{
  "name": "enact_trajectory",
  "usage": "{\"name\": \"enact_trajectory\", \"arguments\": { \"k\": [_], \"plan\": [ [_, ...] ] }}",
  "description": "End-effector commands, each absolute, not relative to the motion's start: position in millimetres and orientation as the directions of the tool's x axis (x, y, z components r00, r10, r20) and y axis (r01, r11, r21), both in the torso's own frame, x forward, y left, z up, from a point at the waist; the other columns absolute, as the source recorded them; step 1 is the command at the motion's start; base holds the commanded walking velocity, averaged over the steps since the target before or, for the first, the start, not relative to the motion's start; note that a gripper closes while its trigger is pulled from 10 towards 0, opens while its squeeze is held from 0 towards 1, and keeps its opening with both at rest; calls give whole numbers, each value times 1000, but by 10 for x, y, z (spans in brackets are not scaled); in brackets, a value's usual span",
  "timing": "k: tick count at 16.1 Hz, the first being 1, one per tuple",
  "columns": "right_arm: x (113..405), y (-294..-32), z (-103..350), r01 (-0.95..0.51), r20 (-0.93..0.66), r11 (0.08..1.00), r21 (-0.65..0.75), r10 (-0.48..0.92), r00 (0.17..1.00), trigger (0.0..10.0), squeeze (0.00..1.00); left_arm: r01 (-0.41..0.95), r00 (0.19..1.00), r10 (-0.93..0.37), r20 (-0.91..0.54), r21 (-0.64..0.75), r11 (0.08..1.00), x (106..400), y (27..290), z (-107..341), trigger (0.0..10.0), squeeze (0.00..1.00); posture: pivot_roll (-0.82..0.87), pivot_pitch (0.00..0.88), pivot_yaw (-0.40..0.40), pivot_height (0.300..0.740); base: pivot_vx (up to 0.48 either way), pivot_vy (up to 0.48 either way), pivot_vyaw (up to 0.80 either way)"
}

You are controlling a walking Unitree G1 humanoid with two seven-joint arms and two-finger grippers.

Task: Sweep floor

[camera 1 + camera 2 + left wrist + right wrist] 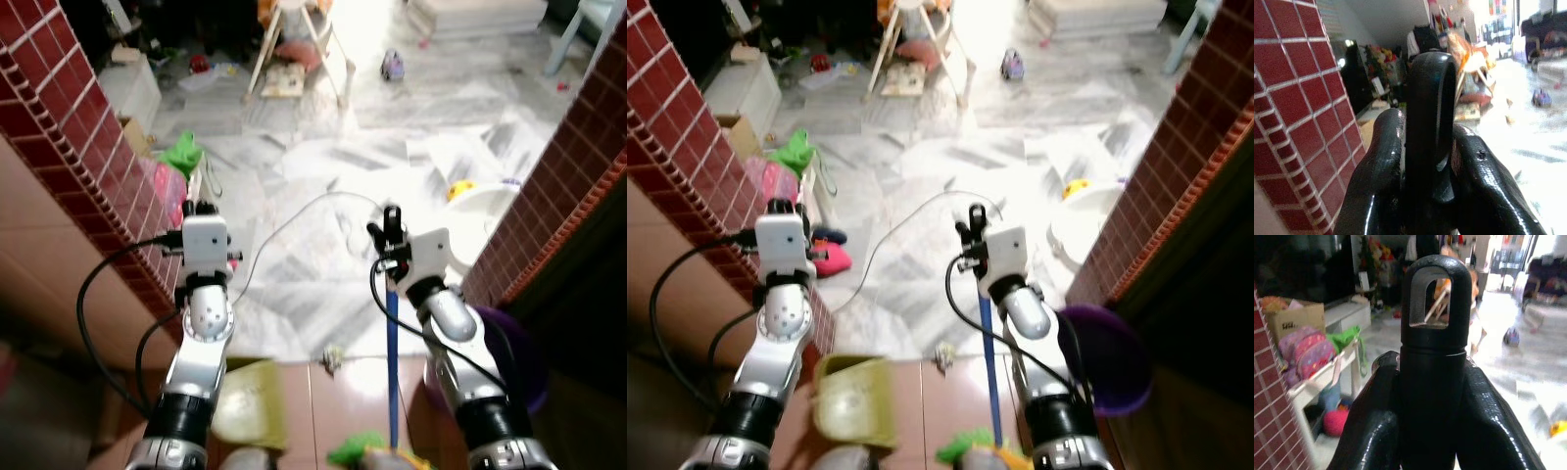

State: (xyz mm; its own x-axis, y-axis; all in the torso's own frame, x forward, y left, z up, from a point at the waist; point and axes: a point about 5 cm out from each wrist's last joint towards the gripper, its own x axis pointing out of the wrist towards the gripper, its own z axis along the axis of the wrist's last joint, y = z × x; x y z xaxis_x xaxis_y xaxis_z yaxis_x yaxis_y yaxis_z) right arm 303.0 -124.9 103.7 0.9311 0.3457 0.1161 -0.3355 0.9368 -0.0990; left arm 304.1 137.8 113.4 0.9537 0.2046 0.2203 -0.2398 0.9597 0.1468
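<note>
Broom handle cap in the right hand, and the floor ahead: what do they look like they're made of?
Handle cap: looks like moulded black plastic, smooth, semi-gloss, with a hanging slot; right hand is shut on it. Floor: seemingly polished white marble or marble-look tile, grey-veined and reflecting glare.

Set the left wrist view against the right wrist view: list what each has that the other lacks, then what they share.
Left wrist view: the left hand shut on a rounded black handle. Right wrist view: the right hand shut on a black cap with a hanging hole, plus a cardboard box, pink bags and a green bag. Shared: red tiled wall, pale marble floor, a small purple toy.
</note>
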Motion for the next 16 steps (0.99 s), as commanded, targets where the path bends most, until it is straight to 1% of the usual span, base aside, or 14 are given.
{"name": "enact_trajectory", "arguments": {
  "k": [1,3,4,7,8,12,15,16],
  "plan": [
    [3061,-1156,1225,-353,197,924,-146,376,905,10000,0,-262,938,217,269,144,954,3066,1438,1252,10000,0,-98,0,54,740,0,0,0],
    [3083,-1164,1305,-331,230,925,-188,370,900,10000,0,-245,937,192,291,156,957,3057,1424,1271,10000,0,-97,0,49,740,384,0,0],
    [3098,-1184,1335,-305,245,930,-205,351,904,10000,0,-262,939,217,267,145,954,3057,1435,1244,10000,0,-97,0,49,740,480,0,0],
    [3149,-1261,1483,-202,308,942,-268,283,909,10000,0,-269,937,224,269,143,952,3052,1436,1249,10000,0,-94,0,46,740,0,0,0],
    [3180,-1243,1540,-192,322,942,-277,279,905,10000,0,-272,937,228,266,141,952,3049,1437,1246,10000,0,-97,0,47,740,0,0,0],
    [3236,-1266,1527,-151,320,947,-284,242,916,10000,0,-270,936,225,269,143,952,3062,1421,1252,10000,0,-96,0,46,740,0,0,0],
    [3281,-1301,1511,-91,299,961,-261,169,939,10000,0,-254,942,214,257,135,958,3070,1383,1242,10000,0,-88,0,43,740,0,0,0],
    [3283,-1303,1510,-87,301,962,-259,166,939,10000,0,-245,944,206,257,131,961,3067,1373,1240,10000,0,-87,0,44,740,0,0,0]
  ]
}}
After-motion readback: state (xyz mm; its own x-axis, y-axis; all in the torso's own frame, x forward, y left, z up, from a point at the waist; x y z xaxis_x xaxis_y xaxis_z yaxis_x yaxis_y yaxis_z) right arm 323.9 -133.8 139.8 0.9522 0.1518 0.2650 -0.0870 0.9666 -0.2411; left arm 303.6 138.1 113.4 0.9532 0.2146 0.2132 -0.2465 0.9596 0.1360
